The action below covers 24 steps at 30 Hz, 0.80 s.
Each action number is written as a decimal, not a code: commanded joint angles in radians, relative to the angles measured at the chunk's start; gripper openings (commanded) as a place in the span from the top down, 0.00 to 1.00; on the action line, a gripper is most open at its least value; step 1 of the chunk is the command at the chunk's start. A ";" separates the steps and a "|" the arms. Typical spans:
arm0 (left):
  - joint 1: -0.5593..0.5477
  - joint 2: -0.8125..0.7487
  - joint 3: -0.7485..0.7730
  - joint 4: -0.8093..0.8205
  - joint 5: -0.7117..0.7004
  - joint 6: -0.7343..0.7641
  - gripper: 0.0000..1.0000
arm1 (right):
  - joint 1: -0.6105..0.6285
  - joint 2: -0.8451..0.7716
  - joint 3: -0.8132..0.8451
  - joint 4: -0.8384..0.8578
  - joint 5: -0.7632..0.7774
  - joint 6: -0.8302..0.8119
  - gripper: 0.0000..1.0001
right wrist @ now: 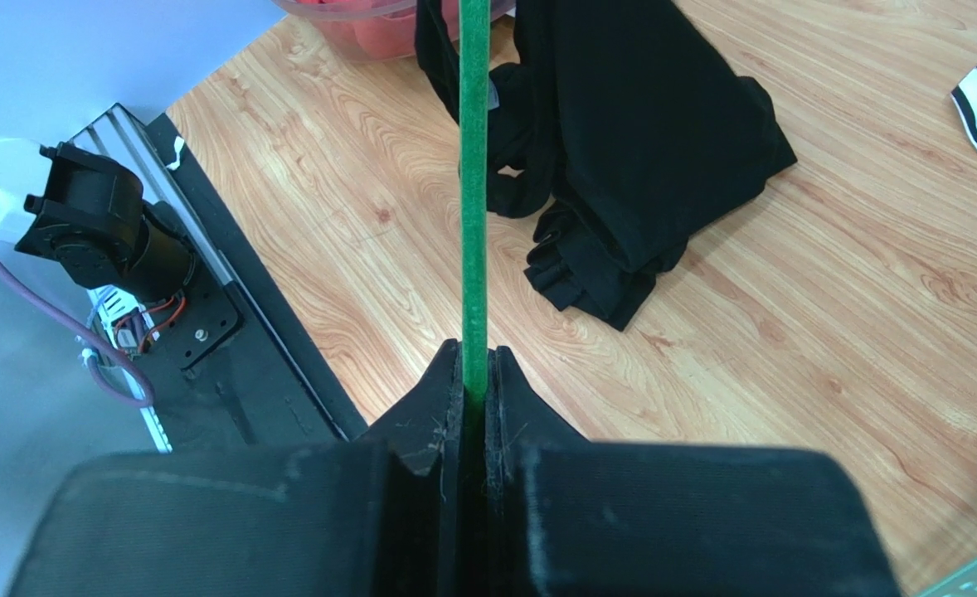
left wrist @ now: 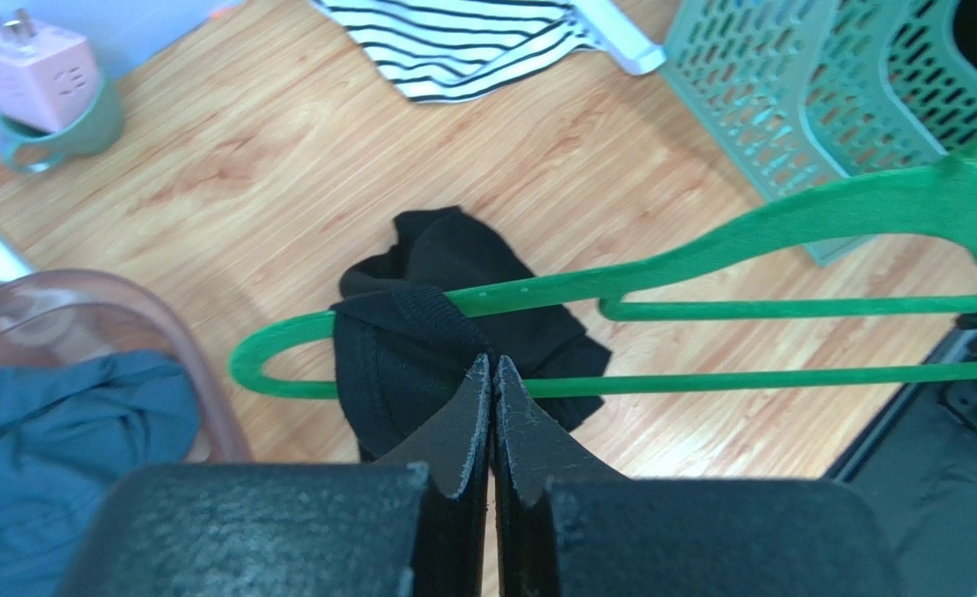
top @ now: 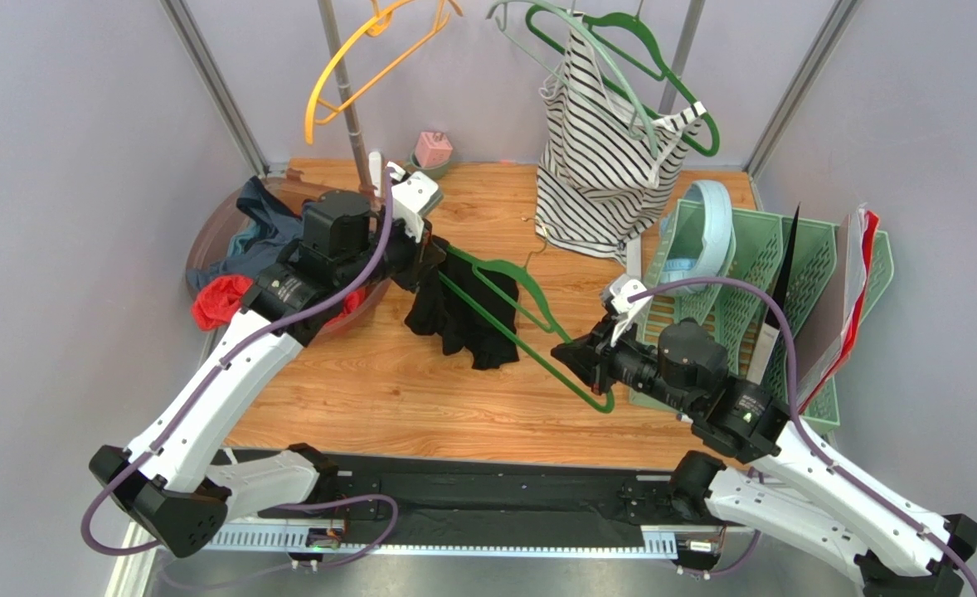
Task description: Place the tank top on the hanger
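Black soft fabric, the tank top (top: pixel 466 317), hung bunched over one end of the dark green hanger (left wrist: pixel 755 236), whose rounded tip poked out bare beyond the cloth. The garment's lower folds sagged below the hanger and seemed to rest on the wooden bench (top: pixel 369 386). The hanger was lifted above the bench, its long axis running straight from one arm to the other. The left end effector (left wrist: pixel 494 367) sat at the hanger's cloth-covered end with its fingers pressed together, apparently pinching a raised edge of the tank top. The right end effector (right wrist: pixel 474 361) sat at the hanger's opposite end, clamped on a thin green bar that led straight away from it toward the garment. The tank top therefore lay right at the left end effector and well along the hanger from the right one, so the left arm was much the nearer. Only one part of the top appeared threaded, and the hanger's other shoulder was bare. The next move likely turned on the left arm drawing the fabric along the hanger's length toward the right end effector while that side held steady.
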 commanded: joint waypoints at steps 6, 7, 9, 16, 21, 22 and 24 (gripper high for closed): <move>0.004 -0.068 -0.051 0.124 0.129 -0.032 1.00 | 0.007 0.006 -0.005 0.103 -0.005 0.013 1.00; 0.003 -0.071 -0.053 0.126 0.156 -0.029 1.00 | 0.008 0.008 -0.003 0.101 -0.005 0.013 1.00; 0.004 -0.088 -0.077 0.144 0.204 -0.029 1.00 | 0.008 0.009 -0.005 0.103 -0.002 0.013 1.00; 0.003 -0.097 -0.088 0.126 0.212 -0.016 1.00 | 0.011 -0.004 0.000 0.091 0.000 0.014 1.00; 0.004 -0.100 -0.068 0.084 0.141 0.027 0.21 | 0.011 -0.027 0.009 0.069 -0.006 0.007 1.00; 0.005 -0.122 -0.073 0.089 0.127 0.033 0.15 | 0.010 -0.026 0.012 0.065 -0.017 0.005 1.00; 0.003 -0.143 -0.088 0.092 0.112 0.062 0.06 | 0.011 -0.021 0.020 0.057 -0.035 -0.002 1.00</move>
